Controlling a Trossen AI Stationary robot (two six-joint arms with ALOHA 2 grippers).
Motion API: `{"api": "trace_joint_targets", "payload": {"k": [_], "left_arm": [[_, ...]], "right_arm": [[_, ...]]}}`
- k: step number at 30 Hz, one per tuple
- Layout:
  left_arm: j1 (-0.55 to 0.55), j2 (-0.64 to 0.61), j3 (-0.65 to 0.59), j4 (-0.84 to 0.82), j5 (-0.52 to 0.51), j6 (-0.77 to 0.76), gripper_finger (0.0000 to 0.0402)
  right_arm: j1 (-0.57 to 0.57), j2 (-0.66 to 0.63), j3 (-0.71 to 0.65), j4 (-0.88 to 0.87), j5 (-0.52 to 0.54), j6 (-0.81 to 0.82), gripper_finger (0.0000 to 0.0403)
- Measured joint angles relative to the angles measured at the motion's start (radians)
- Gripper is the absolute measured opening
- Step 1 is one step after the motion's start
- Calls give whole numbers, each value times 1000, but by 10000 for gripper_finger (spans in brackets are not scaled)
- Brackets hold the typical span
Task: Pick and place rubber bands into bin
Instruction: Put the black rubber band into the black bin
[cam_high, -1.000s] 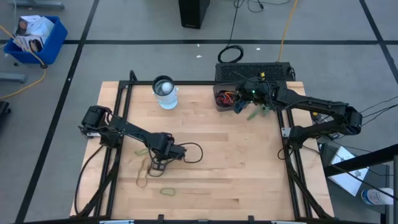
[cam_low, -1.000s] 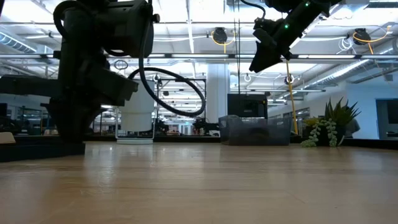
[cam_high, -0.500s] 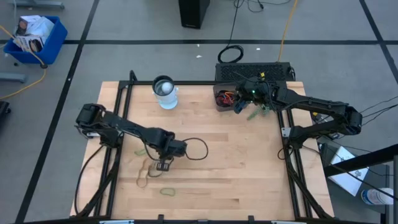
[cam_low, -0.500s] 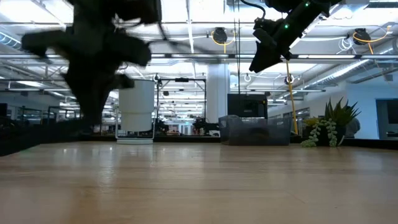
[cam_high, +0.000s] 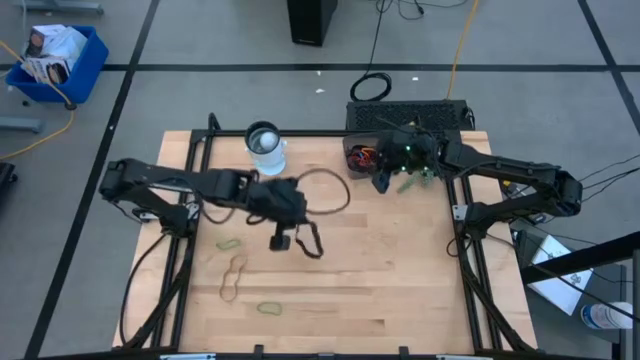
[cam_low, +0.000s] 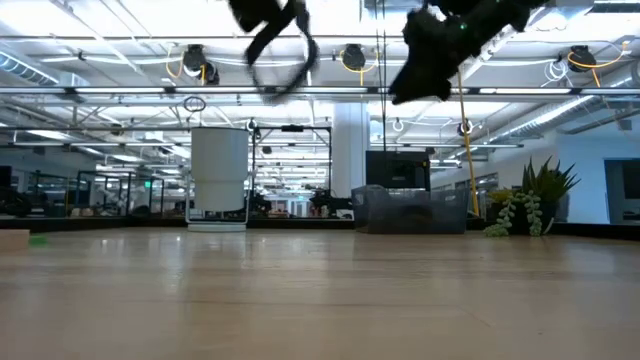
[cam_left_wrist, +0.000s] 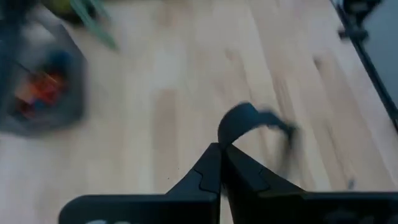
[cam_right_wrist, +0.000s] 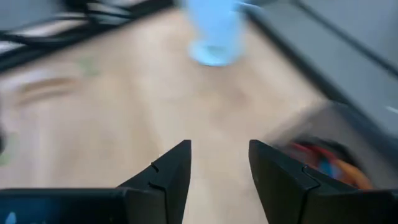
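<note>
Your left gripper (cam_high: 283, 241) is hanging above mid-desk, jaws pinching a black rubber band (cam_left_wrist: 252, 121). Your right gripper (cam_high: 384, 181) is hovering beside the bin (cam_high: 360, 158), jaws apart. More bands (cam_high: 234, 277) are lying on the desk (cam_high: 380, 280).

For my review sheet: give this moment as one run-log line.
left hand: shut on black rubber band, lifted mid-table | right hand: open, empty, beside bin | bin: holds bands | loose bands on table
</note>
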Motion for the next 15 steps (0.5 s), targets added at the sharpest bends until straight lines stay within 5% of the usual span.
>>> {"api": "trace_joint_targets", "payload": {"k": [5,15], "left_arm": [[26,-4,86,87,-115,49,8],[56,1,96,316,-188,177,10]], "right_arm": [[78,0,0,116,-174,-23,155],[229,9,0,366,-177,-15,147]]}}
